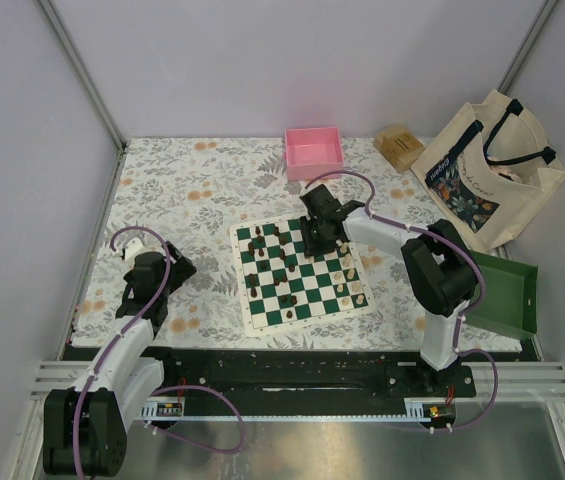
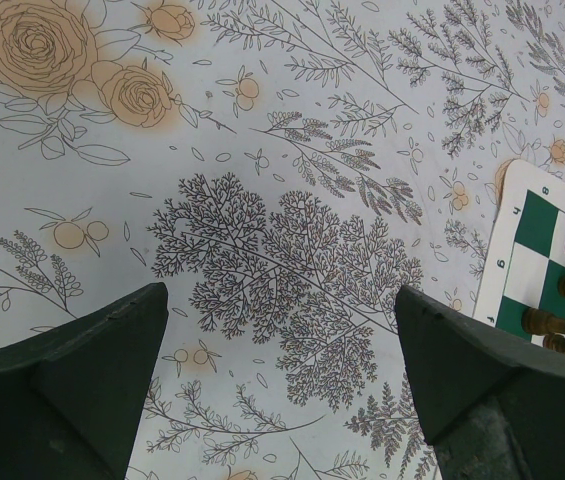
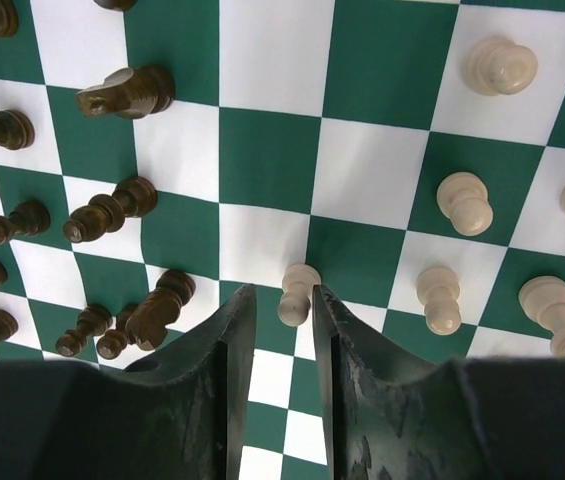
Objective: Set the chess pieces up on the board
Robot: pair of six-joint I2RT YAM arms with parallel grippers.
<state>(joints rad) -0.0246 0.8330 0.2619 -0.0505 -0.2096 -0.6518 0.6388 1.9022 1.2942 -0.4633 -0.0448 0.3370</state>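
The chess pieces (image 3: 502, 66) are small turned-wood figurines, and all the ones in view are on the flat green-and-white checked board (image 3: 267, 135), which lies at the middle of the flower-printed tablecloth (image 2: 262, 120). The cream pieces (image 1: 348, 272) stand in roughly two files along the board's right side. The dark brown ones (image 3: 112, 210) crowd its left side more raggedly, and a few sit out toward the centre. By that showing the job looks well begun but unfinished, with the dark side needing the most tidying.

The right gripper (image 3: 283, 292) is low over the board with its jaws nearly together around a cream pawn (image 3: 299, 293) that sits on a line between squares. One finger seems to touch the pawn and a sliver of board shows by the other, so I cannot tell whether it is clamped. The left gripper (image 2: 280, 292) hangs wide apart over bare cloth just left of the board, holding nothing.

A pink plastic tray (image 1: 313, 152), a tan block (image 1: 399, 147), a printed canvas tote (image 1: 487, 170) and a dark green tray (image 1: 507, 295) lie round about, all off the board. The neighbouring pieces are no real hindrance, as they stand about a square or more from the pawn.
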